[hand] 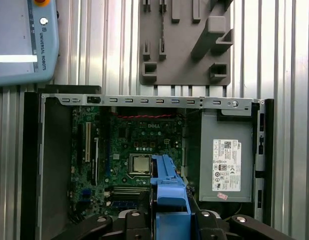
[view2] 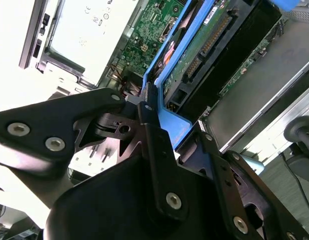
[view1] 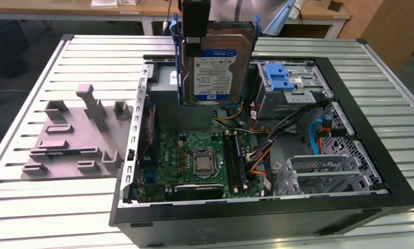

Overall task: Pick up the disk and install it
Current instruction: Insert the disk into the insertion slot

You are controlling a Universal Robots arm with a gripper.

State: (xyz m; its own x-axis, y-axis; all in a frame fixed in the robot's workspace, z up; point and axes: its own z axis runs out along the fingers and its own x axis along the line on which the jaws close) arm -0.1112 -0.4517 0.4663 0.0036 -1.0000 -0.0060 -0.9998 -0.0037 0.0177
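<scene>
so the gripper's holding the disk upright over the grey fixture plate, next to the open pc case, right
Not quite. In the exterior view the gripper holds the disk upright over the open pc case, not over the grey fixture plate, which lies beside the case on the exterior view's left.

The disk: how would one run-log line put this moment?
gripper: shut on disk | disk: upright, held over open computer case | installed: not yet
</scene>
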